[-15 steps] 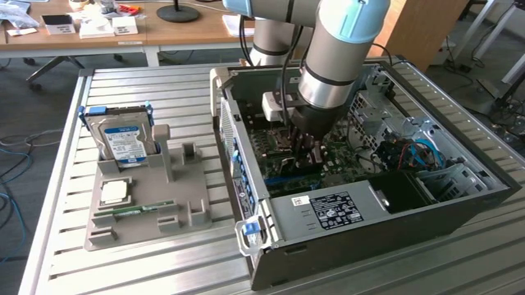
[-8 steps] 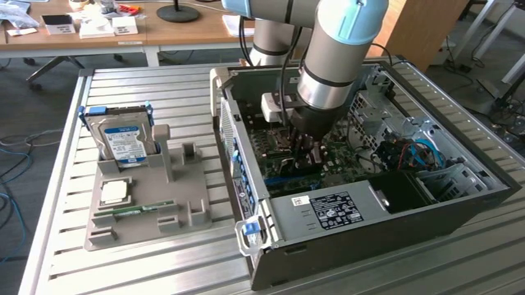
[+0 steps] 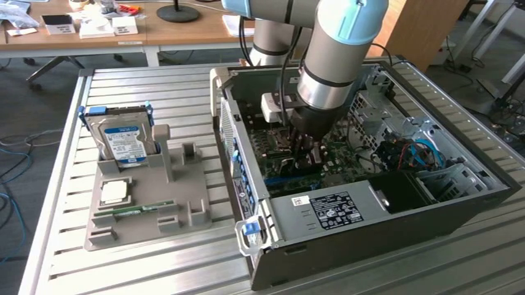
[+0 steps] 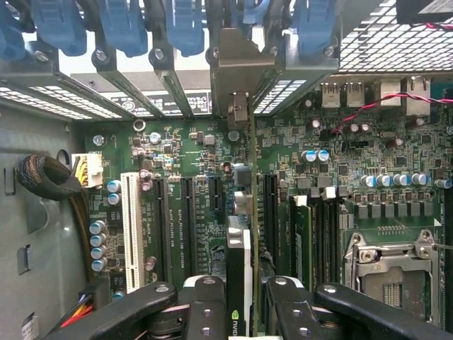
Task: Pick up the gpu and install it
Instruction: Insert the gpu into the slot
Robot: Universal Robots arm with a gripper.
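The arm reaches down into the open computer case, its gripper low over the motherboard. Beyond the case, well apart from the jaws, a grey holder keeps a hard drive upright.

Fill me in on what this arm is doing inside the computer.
The arm's gripper is down inside the open dark grey computer case, shut on the thin dark graphics card, held edge-on over the green motherboard slots. Its silver bracket sits at the rear slot openings. The grey parts holder outside keeps a silver hard drive.
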